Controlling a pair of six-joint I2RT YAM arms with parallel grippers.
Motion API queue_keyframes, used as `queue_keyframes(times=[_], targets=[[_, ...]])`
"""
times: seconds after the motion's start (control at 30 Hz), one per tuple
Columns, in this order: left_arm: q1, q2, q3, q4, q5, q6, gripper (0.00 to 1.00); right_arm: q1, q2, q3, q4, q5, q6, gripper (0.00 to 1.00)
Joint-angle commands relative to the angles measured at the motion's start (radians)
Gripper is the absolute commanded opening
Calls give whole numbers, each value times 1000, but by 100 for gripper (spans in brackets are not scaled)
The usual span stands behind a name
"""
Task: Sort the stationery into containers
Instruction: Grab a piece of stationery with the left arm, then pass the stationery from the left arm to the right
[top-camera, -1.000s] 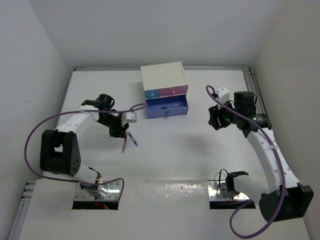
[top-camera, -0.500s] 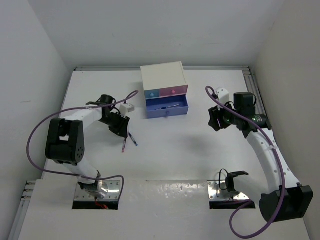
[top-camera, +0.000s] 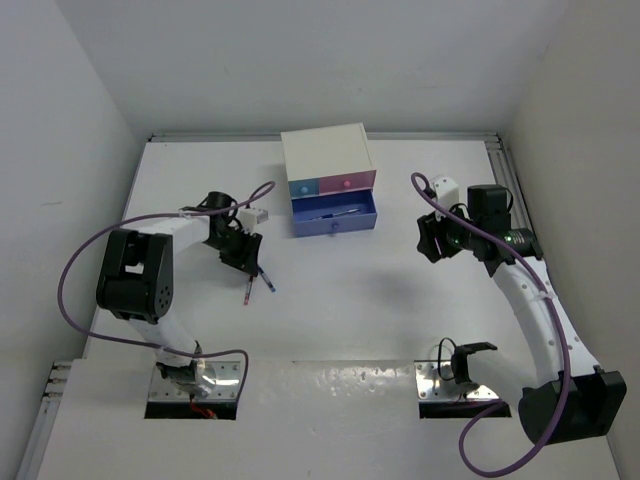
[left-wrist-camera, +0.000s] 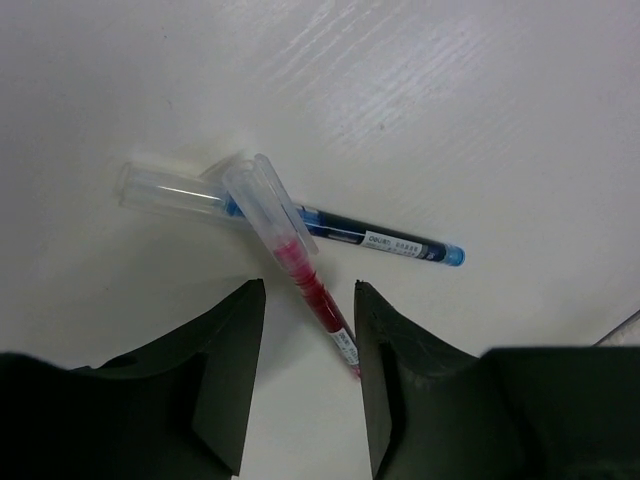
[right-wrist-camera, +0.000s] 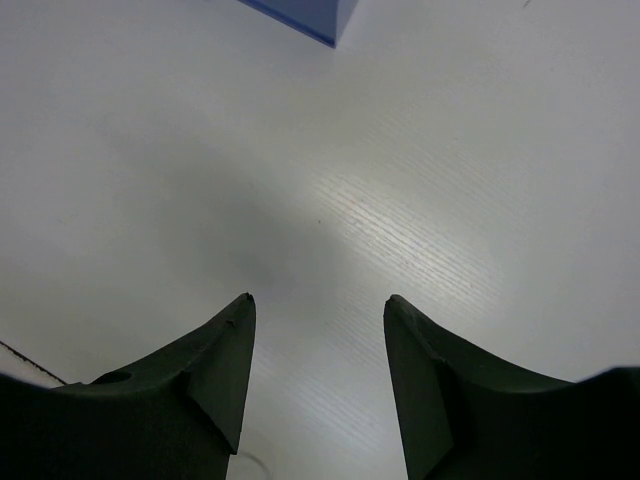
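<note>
Left gripper (left-wrist-camera: 305, 345) is partly open, hanging low over the red pen (left-wrist-camera: 300, 275), whose near end sits between the fingers but isn't pinched. The red pen crosses over a blue pen (left-wrist-camera: 380, 240), both flat on the table (top-camera: 400, 300), left of and nearer than the white cabinet (top-camera: 328, 160). The periwinkle drawer (top-camera: 335, 222) is pulled out. Right gripper (right-wrist-camera: 318, 330) is also partly open, holding nothing, over bare table right of the drawer.
</note>
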Motion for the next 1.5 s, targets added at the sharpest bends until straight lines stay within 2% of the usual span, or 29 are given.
queue_keyframes(times=[0.0,0.2,0.37,0.67,0.73,0.83,0.87,0.9,0.93,0.97,1.0,1.03,1.1,1.17,1.2,1.3,1.47], targets=[[-12,21,-5,33,-20,-48,45,0,-17,-1,13,1,13,54],[-29,28,-5,58,-57,-70,38,0,-19,1,7,4,6,54],[-30,12,-15,59,-35,-65,36,2,-16,7,11,-25,13,54],[-23,-74,-16,21,4,-24,7,0,3,62,22,-123,72,53],[5,-117,2,4,59,21,3,2,4,79,31,-153,111,53],[58,-276,73,-16,274,50,0,25,7,113,83,-244,196,52],[68,-304,94,19,388,26,0,36,12,119,106,-268,251,52],[77,-333,129,59,434,-16,0,65,16,124,172,-310,326,52],[77,-381,136,122,474,-163,0,85,23,134,218,-319,365,52],[75,-403,136,300,530,-280,0,103,42,142,256,-325,409,52],[66,-424,113,406,550,-495,0,144,58,150,348,-328,493,52],[57,-453,105,620,557,-593,0,163,94,174,396,-327,537,53],[23,-469,105,763,538,-805,0,216,143,209,503,-333,673,53],[0,-475,110,897,505,-904,0,255,218,281,554,-330,759,53],[-16,-473,103,939,495,-1015,0,298,239,301,591,-327,776,53],[-41,-469,94,1078,463,-1201,0,393,332,467,564,-299,761,53],[-70,-495,100,1112,443,-1258,0,523,421,584,514,-270,711,53]])
